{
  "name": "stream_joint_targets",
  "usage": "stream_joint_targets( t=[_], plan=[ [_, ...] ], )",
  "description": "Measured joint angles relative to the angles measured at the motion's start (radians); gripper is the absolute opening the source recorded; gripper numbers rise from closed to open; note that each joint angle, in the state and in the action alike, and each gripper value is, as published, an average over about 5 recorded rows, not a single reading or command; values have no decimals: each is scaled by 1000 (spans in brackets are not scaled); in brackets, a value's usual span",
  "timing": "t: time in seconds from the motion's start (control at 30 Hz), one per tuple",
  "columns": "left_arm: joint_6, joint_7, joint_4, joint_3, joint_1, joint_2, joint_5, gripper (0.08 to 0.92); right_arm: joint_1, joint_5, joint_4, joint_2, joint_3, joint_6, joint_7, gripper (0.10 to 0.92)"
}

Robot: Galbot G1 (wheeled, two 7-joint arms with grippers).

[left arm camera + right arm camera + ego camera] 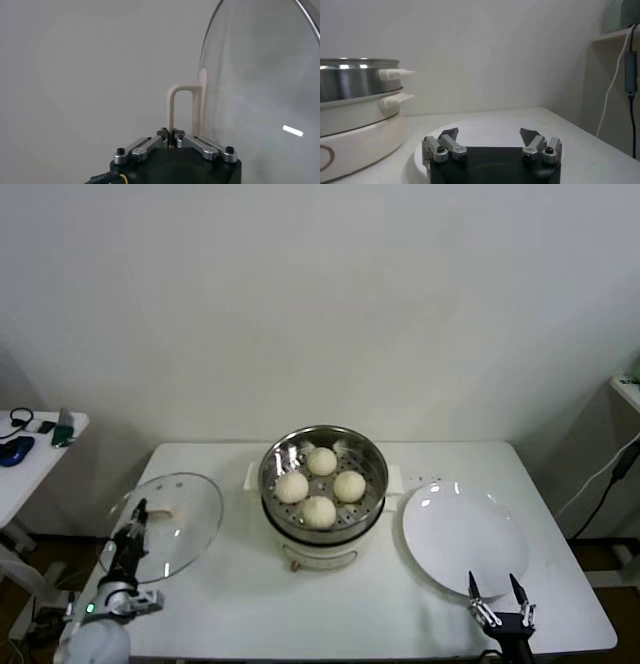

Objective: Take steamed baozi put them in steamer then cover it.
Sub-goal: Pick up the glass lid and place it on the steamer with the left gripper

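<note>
Several cream-white baozi (320, 485) lie inside the shiny steel steamer (275, 456), which sits on its cream-white pot base (318, 558) at the table's middle. The clear glass cover (180, 534) is tilted up at the table's left edge. My left gripper (138, 519) is shut on the cover's cream-white handle (173, 112), with the glass (260, 90) right beside it. My right gripper (497, 590) is open and empty, low at the table's front right, by the plate's near rim. In the right wrist view the steamer (355, 80) stands off to one side.
A flat white plate (462, 536) lies right of the steamer; it also shows in the right wrist view (485, 131). A small side table (40, 446) with dark items stands far left. A cable (605, 479) hangs at the far right.
</note>
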Motion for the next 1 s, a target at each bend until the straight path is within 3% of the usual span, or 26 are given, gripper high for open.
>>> stream_joint_targets(
  t=[0.27,0.5,0.7,1.0],
  plan=[
    [187,128,-218,42,-15,133,-132,141,10,-22,-6,-1,-2,-10,14,823],
    [381,230,-347,182,-109,174,-148,141,23,-25,-14,-9,-3,1,15,823],
    [515,318,-389,359,-229,131,-65,141,39,-25,-26,-12,-8,13,15,823],
    [608,431,-381,591,-359,-25,129,141,64,-30,-45,-15,-8,19,20,823]
  ],
)
